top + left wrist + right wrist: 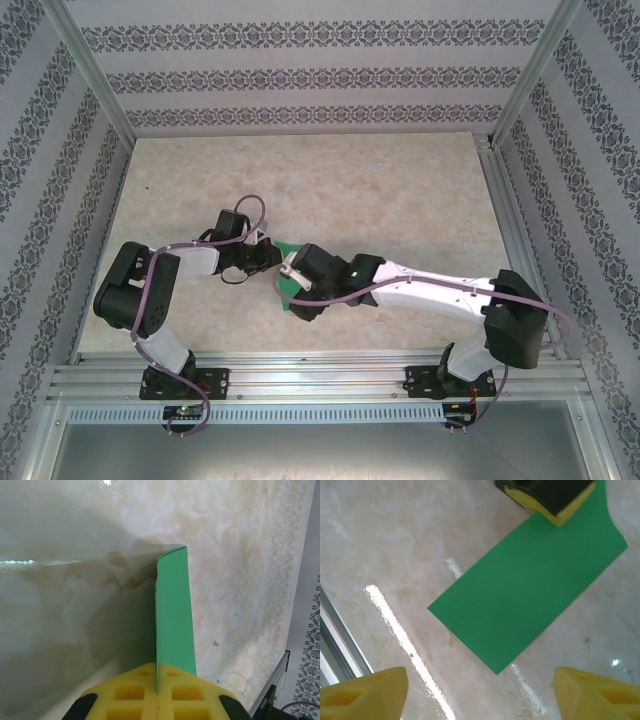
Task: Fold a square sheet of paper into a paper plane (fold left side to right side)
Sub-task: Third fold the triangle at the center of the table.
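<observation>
Square sheet of paper point(527, 590) is pinched by left end effector point(157, 690); right end effector point(480, 695) gapes.

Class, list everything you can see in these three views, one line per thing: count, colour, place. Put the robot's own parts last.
sheet of paper: one, bright green, on the table between the grippers, one end pinched by the left gripper
table: one, beige marbled, under everything
walls: three, white with grey patterned bands, at the table's left, far and right sides
frame rails: several, silver, along the near edge and up the corners
cables: two, lilac-grey, one along each arm
left arm: one, black and white, near left
right arm: one, black and white, near right
left gripper: one, yellow pads, shut on the sheet
right gripper: one, yellow fingertips, open, by the sheet's free end
</observation>
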You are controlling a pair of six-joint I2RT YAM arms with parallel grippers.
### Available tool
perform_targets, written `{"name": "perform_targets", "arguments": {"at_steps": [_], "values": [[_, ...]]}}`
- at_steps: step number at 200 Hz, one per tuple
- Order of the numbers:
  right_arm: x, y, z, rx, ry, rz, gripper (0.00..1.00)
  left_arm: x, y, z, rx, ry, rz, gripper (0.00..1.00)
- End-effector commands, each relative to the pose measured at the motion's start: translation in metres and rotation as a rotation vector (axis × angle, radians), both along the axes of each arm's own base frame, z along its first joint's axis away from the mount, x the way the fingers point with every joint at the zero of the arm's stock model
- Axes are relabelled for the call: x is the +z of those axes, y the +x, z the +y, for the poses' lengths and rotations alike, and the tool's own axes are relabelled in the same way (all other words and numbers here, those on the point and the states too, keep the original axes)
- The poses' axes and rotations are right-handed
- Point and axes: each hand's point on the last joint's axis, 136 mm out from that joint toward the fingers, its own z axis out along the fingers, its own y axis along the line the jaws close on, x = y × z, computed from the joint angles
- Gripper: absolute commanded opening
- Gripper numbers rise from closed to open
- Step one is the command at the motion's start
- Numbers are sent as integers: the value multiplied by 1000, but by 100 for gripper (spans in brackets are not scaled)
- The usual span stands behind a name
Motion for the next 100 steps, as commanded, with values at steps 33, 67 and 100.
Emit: {"name": "perform_targets", "arguments": {"at_steps": [33,67,100], "values": [[-18,-1,47,162,-159,-199,88,-11,-5,7,31,23,103,0],[-41,-3,58,194,-209,-214,89,-11,-3,8,26,30,100,0],[-62,-1,60,204,-261,-228,88,-11,-1,7,31,27,105,0]]}}
